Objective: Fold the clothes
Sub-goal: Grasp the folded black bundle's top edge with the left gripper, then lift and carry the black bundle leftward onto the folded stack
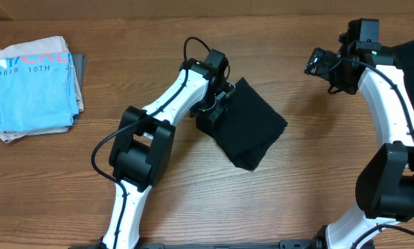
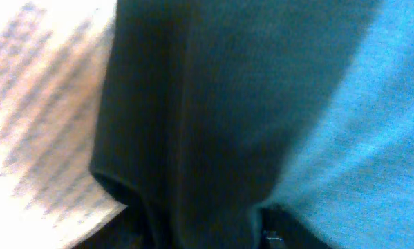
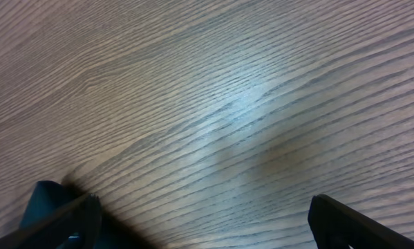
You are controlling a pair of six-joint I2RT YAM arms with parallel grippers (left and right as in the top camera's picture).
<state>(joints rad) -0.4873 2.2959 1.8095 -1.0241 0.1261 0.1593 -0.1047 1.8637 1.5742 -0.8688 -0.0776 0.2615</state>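
Observation:
A folded black T-shirt (image 1: 251, 131) lies mid-table as a tilted square. My left gripper (image 1: 217, 111) sits at its left edge. In the left wrist view the dark fabric (image 2: 213, 104) fills the frame and bunches between the jaws at the bottom, so my left gripper (image 2: 200, 235) is closing on the cloth. My right gripper (image 1: 317, 66) hovers over bare wood at the back right. Its fingers (image 3: 68, 214) stand wide apart with nothing between them, so my right gripper (image 3: 203, 228) is open. More black cloth (image 1: 410, 52) shows behind the right arm.
A folded light-blue T-shirt with printed lettering (image 1: 34, 83) lies on a small stack at the far left. The wooden table (image 1: 68, 180) shows bare in front and between the arms.

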